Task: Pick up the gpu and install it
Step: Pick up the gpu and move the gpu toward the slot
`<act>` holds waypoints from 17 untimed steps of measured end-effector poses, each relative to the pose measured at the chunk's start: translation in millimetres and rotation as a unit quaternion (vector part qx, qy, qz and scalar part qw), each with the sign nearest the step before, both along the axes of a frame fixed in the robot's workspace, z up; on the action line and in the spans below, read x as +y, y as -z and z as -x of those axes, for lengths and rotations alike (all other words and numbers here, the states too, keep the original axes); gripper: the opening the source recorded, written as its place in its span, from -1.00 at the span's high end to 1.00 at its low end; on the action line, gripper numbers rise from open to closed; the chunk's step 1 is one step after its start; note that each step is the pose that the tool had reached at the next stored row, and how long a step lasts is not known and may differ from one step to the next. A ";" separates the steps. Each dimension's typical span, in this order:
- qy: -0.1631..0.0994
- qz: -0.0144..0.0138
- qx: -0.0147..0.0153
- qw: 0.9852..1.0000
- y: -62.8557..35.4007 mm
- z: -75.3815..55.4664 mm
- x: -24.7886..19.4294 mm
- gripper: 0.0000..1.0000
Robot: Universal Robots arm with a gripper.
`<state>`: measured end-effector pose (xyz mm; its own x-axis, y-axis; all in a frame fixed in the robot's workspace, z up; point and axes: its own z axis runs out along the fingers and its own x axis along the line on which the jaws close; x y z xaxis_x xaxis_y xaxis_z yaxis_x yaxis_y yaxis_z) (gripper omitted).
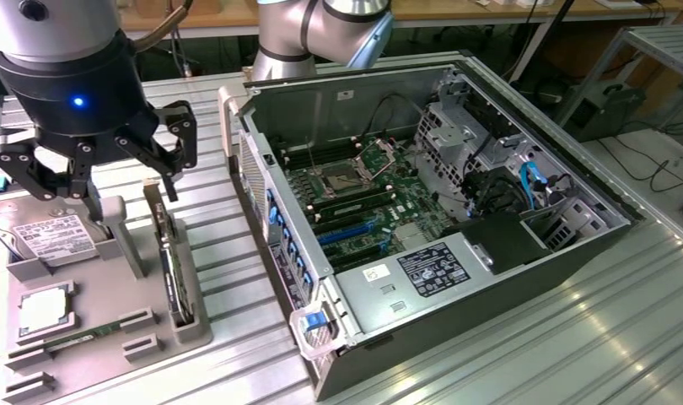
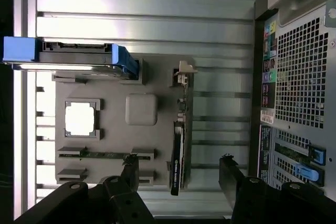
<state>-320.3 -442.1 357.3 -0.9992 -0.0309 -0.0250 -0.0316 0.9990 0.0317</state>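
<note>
Claw (image 1: 105,181), foreground: jaws spread wide and holding nothing, poised above the grey fixture plate (image 1: 105,295) and clear of everything on it. In the wrist view the claw (image 2: 178,163) straddles the gpu (image 2: 177,156), with one finger to each side of the card and neither touching it.

The gpu (image 1: 170,261) stands on its long edge in a slot along the fixture plate's edge nearest the computer case (image 1: 611,211). On the rest of the plate lie a RAM stick (image 1: 77,337), a processor (image 1: 44,308) and a hard drive (image 1: 44,232). A raised grey post (image 1: 116,236) stands just beside the card.

Beyond, on the ribbed tabletop (image 1: 522,337), the case lies open with its motherboard (image 1: 364,202) exposed.

Hazards, as judged:
- The card is thin and upright, so a small sideways offset could bring a fingertip down on its top edge instead of past it.
- The finger on the post's side has little room and could strike the post.
- A grip far from the card's middle could let it swing or tilt.
- A card binding in its slot could drag the plate up with it.
- The case wall stands near the fixture and could catch the bracket end.
</note>
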 end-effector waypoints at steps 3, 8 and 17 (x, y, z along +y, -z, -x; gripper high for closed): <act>-0.005 0.000 0.000 1.000 6.3 0.0 -0.4 -0.44; -0.005 0.000 0.000 1.000 18.6 0.0 -6.6 -0.44; -0.005 0.000 0.000 1.000 29.5 0.0 -8.0 -0.44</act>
